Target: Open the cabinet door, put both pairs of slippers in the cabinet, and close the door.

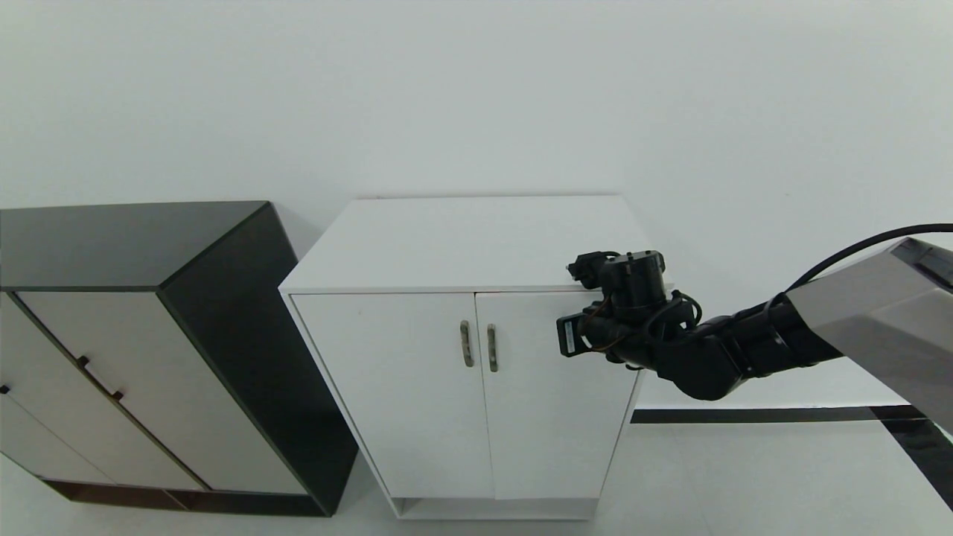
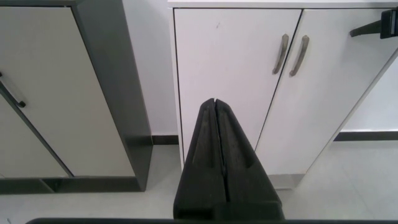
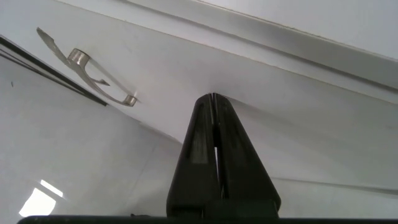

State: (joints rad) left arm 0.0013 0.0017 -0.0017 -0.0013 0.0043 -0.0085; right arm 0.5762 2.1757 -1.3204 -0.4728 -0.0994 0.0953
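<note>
The white cabinet (image 1: 461, 246) stands against the wall with both doors closed. Its two metal handles (image 1: 479, 345) sit side by side at the middle seam. My right gripper (image 1: 567, 336) is shut with nothing in it. It is held close to the upper part of the right door (image 1: 551, 417), to the right of the handles. In the right wrist view the shut gripper (image 3: 214, 98) points at the door face just under the cabinet's top edge, with one handle (image 3: 93, 74) off to the side. My left gripper (image 2: 214, 102) is shut and empty, low in front of the left door (image 2: 230, 56).
A dark cabinet (image 1: 134, 246) with pale doors stands close to the left of the white one, also seen in the left wrist view as the dark cabinet (image 2: 62, 93). A black floor line (image 1: 744, 415) runs along the wall at the right, with open floor before it.
</note>
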